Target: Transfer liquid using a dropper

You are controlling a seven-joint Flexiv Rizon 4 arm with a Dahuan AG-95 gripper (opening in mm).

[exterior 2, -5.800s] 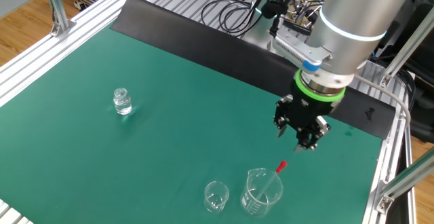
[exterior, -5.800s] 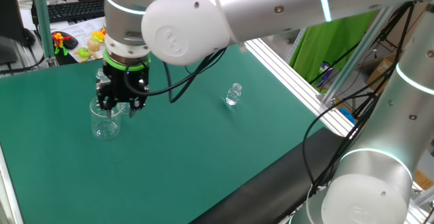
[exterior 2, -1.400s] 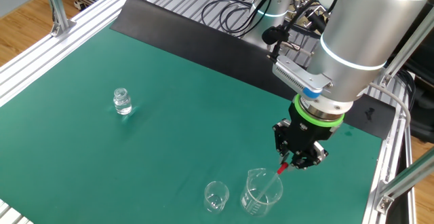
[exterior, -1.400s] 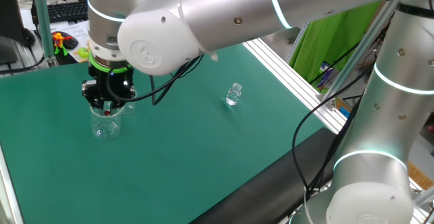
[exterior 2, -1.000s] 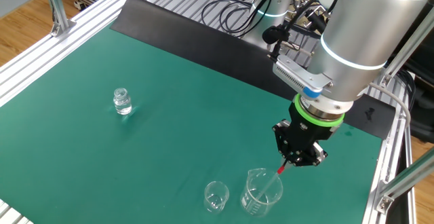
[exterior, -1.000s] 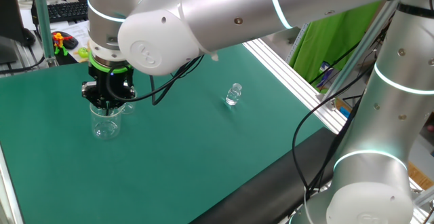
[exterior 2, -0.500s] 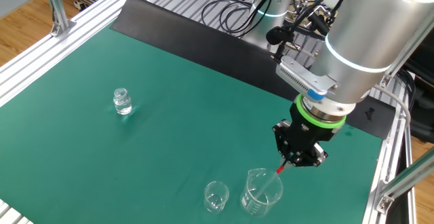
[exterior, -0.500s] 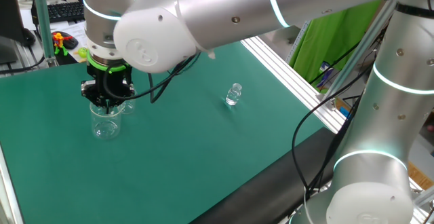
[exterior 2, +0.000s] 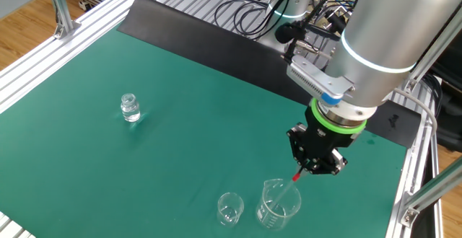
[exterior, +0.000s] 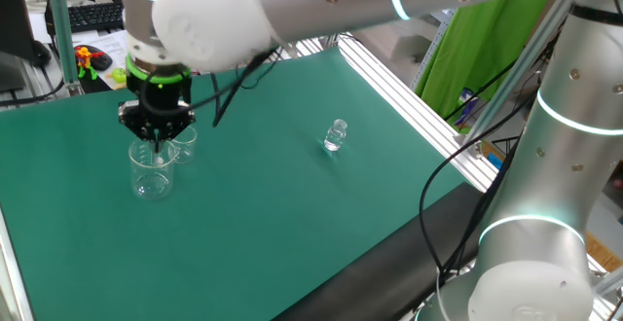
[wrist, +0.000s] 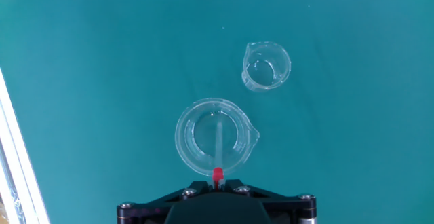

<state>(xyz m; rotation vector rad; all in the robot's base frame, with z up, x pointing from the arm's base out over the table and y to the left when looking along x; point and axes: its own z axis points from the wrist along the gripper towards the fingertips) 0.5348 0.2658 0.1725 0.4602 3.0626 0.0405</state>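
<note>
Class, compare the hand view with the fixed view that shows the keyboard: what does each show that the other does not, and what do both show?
Only the hand view shows the slim dropper's red end. Only the fixed view shows the small clear glass vial, the silver arm and the keyboard. Both show the larger beaker, the smaller clear beaker, the green mat and the black hand.

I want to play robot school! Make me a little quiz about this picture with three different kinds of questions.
1. True or false: the fingers are pinching the dropper by its red end.
2. How many glass beakers stand on the green mat?
3. The dropper's clear stem hangs in which: A) the larger beaker, B) the smaller beaker, C) the small vial?

Key: 1. True. 2. Two. 3. A.
</note>
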